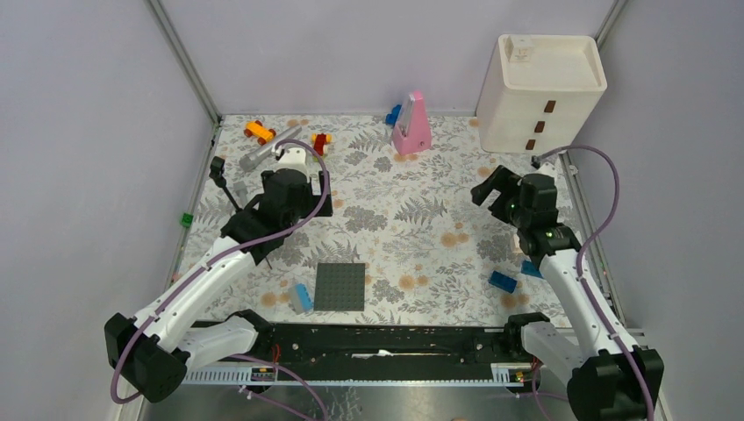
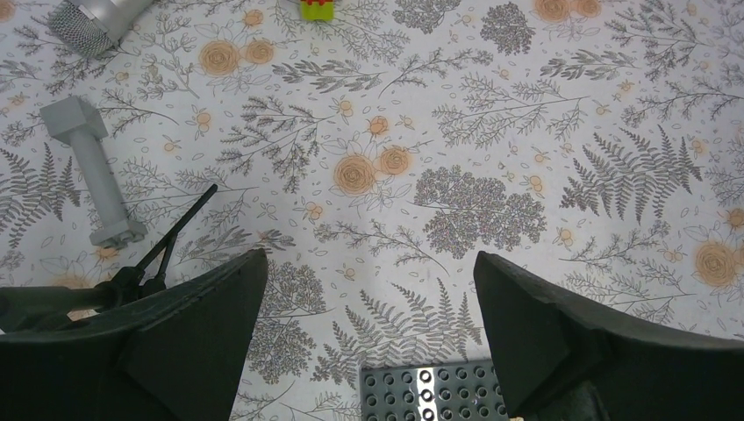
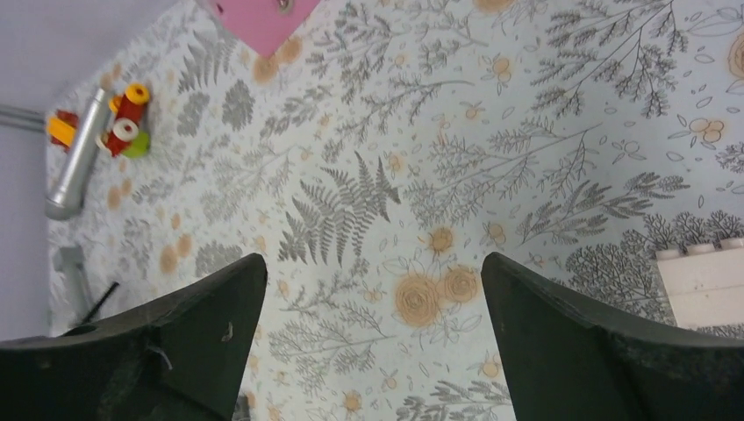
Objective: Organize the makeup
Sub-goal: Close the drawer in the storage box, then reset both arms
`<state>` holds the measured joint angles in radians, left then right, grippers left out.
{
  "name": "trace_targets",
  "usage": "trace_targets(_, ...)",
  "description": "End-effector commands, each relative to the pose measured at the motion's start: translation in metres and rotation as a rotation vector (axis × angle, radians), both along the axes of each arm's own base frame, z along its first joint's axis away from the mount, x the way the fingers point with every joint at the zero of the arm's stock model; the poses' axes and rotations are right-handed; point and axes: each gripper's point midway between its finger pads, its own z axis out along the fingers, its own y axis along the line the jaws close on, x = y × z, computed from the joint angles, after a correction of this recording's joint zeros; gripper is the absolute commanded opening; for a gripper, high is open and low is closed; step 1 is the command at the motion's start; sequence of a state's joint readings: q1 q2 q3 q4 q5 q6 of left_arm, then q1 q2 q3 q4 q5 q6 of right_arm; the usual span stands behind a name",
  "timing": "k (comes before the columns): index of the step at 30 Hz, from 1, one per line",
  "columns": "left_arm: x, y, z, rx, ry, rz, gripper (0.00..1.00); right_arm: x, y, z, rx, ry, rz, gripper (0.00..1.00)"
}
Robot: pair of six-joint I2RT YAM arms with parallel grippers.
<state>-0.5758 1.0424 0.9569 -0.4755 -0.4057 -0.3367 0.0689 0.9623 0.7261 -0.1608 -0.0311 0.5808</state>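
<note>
No makeup shows in any view: no brushes, sticks, puffs or sponge block. My left gripper [image 1: 313, 209] hangs open and empty over the left middle of the flowered mat [image 1: 404, 219]. In the left wrist view [image 2: 368, 272] bare mat and part of a grey studded plate lie between its fingers. My right gripper [image 1: 491, 189] is open and empty over the right side of the mat. In the right wrist view [image 3: 373, 272] its fingers also frame bare mat.
A white drawer unit [image 1: 541, 92] stands back right, a pink wedge-shaped object [image 1: 412, 127] back centre. A silver microphone [image 1: 268, 147], toy bricks [image 1: 321, 140] and a black mini tripod [image 1: 224, 180] lie back left. A grey studded plate [image 1: 340, 287] and blue bricks [image 1: 502, 281] lie near.
</note>
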Motion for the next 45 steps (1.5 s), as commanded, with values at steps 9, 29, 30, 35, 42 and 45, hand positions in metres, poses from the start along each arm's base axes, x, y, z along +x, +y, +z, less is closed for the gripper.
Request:
trace_targets(9, 0.007, 0.003, 0.020, -0.041, -0.094, 0.027, 0.99, -0.049, -0.022, -0.033, -0.321, 0.110, -0.068, 1.00)
trace_targets(29, 0.001, 0.011, 0.026, -0.008, -0.097, 0.027, 0.99, -0.068, -0.053, -0.015, -0.400, -0.101, -0.175, 1.00)
trace_targets(30, 0.001, 0.011, 0.027, -0.008, -0.098, 0.025, 0.99, -0.067, -0.046, -0.011, -0.409, -0.110, -0.116, 1.00)
trace_targets(35, -0.001, 0.012, 0.030, -0.008, -0.106, 0.019, 0.99, -0.063, -0.030, -0.007, -0.409, -0.101, -0.004, 1.00)
trace_targets(42, -0.004, 0.013, 0.032, -0.012, -0.117, 0.009, 0.99, -0.055, -0.041, -0.024, -0.448, 0.020, -0.071, 0.99)
trace_targets(45, -0.003, 0.012, 0.034, -0.017, -0.118, 0.010, 0.99, -0.047, -0.022, -0.024, -0.438, 0.006, 0.043, 0.99)
